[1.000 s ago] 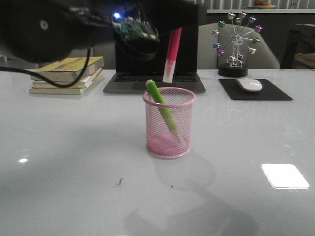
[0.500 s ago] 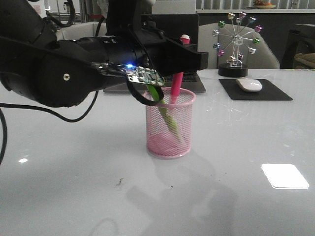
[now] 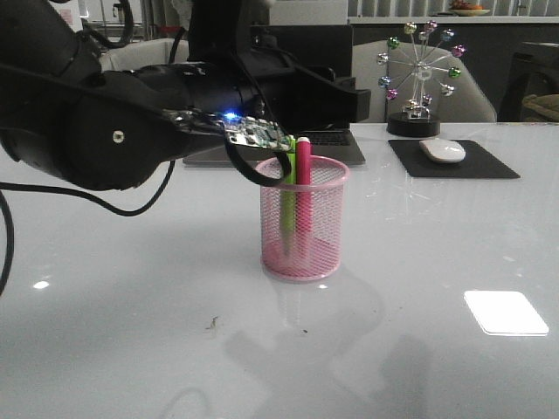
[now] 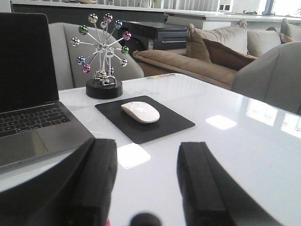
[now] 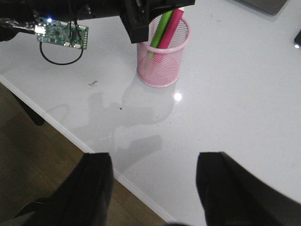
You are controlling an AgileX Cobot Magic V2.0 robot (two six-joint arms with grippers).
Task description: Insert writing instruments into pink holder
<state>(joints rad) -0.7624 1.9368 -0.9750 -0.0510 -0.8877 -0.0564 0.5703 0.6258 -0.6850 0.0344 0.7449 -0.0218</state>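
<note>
The pink holder [image 3: 304,229] stands mid-table, and both writing instruments are inside it. The pink pen [image 3: 303,183] stands nearly upright, its top just above the rim. The lime green pen [image 3: 286,205] leans close beside it on the left. My left gripper [image 3: 342,98] hovers just above the cup, open [image 4: 148,146], with nothing between its fingers. My right gripper [image 5: 155,157] is open and empty over the table's front edge, looking down on the holder [image 5: 162,63], the pink pen [image 5: 172,24] and the green pen [image 5: 160,26].
A laptop [image 3: 334,144] sits behind the cup. Back right are a mouse [image 3: 443,150] on a black pad [image 3: 489,166] and a ball-wheel ornament [image 3: 419,78]. My left arm [image 3: 105,122] spans the left half. The table's front edge [image 5: 70,134] borders wooden floor.
The pink pen, held above the cup a second ago, was lowered in and released; it now stands free inside. The green pen shifted more upright. The left gripper has opened.
</note>
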